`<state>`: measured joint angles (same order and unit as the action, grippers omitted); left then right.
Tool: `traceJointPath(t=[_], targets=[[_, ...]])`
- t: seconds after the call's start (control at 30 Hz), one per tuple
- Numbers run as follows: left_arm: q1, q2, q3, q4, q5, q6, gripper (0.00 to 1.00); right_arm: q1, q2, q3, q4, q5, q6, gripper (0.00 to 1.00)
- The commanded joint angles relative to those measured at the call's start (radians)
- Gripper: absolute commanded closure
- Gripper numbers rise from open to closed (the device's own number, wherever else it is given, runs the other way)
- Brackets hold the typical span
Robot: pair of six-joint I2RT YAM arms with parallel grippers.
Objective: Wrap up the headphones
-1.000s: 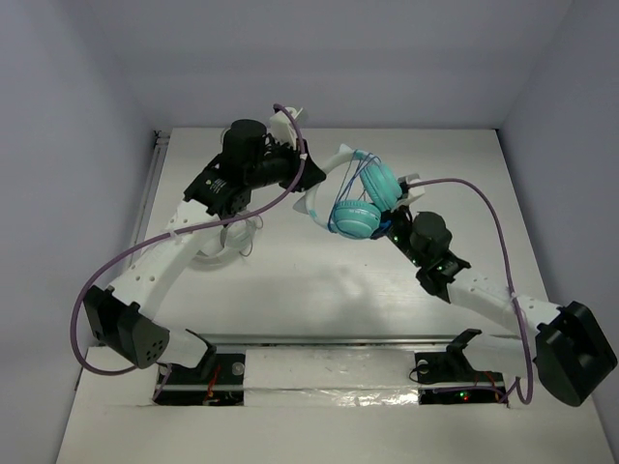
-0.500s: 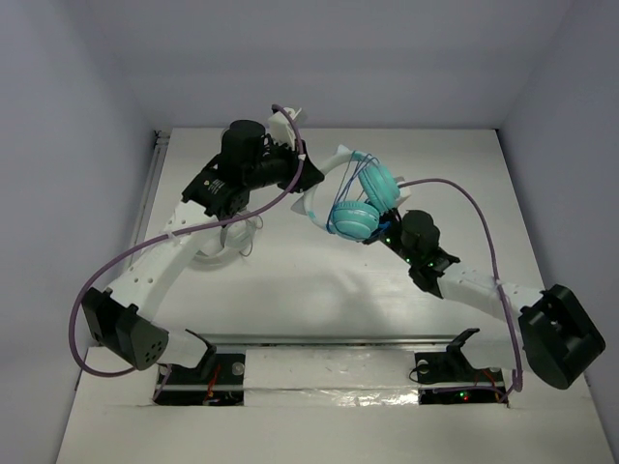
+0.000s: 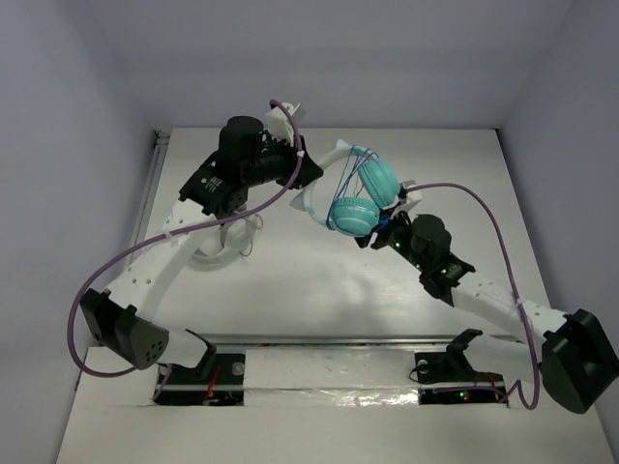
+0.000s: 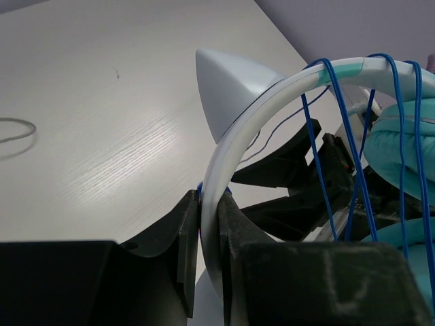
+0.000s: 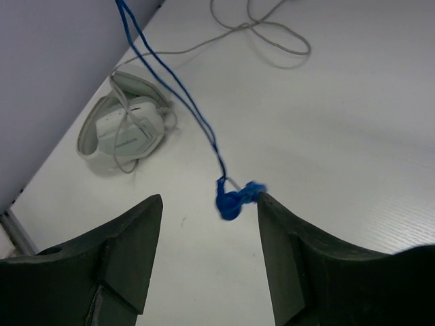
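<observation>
The headphones hang above the table, with two teal ear cups (image 3: 356, 211) and a white headband (image 3: 324, 164). My left gripper (image 3: 311, 177) is shut on the headband (image 4: 234, 146), with both jaws pressed against it in the left wrist view. The thin blue cable (image 4: 333, 136) is looped several times around the headband and cups (image 4: 408, 129). My right gripper (image 3: 383, 230) sits just below and right of the cups. It is open (image 5: 209, 200). The cable's blue plug end (image 5: 233, 201) dangles between its jaws, touching the tip of the right finger (image 5: 272, 210).
A white coiled item (image 5: 126, 129) with a thin white cable (image 5: 262, 30) lies on the table and is partly under my left arm in the top view (image 3: 224, 244). The table's back wall is just behind my left gripper.
My right arm swung in to the left and then back out, with its gripper staying by the ear cups. The headphones stayed almost still. My left gripper kept its hold.
</observation>
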<state>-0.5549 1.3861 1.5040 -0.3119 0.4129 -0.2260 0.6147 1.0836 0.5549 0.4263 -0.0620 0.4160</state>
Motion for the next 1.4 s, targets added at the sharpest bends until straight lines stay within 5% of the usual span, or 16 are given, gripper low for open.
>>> traceJointPath(t=[0.0,0.37,0.5,0.73,1.0,1.37], targets=[[-0.005,-0.070,0.044,0.066,0.018,-0.022,1.00,-0.001,0.036,0.048,0.035,0.034,-0.038,0.35],[-0.005,-0.068,0.053,0.051,0.024,-0.018,1.00,-0.001,0.069,0.106,0.019,0.183,-0.079,0.38],[-0.005,-0.056,0.071,0.040,0.018,-0.009,1.00,-0.001,0.053,0.080,-0.001,0.157,-0.057,0.45],[-0.005,-0.064,0.035,0.068,0.043,-0.024,1.00,-0.001,0.134,0.108,0.090,0.070,-0.062,0.38],[-0.005,-0.076,0.032,0.057,0.032,-0.029,1.00,-0.001,0.210,0.123,0.212,0.018,-0.049,0.79],[-0.005,0.048,0.070,0.227,-0.103,-0.180,1.00,-0.001,0.088,-0.012,0.226,-0.117,0.165,0.90]])
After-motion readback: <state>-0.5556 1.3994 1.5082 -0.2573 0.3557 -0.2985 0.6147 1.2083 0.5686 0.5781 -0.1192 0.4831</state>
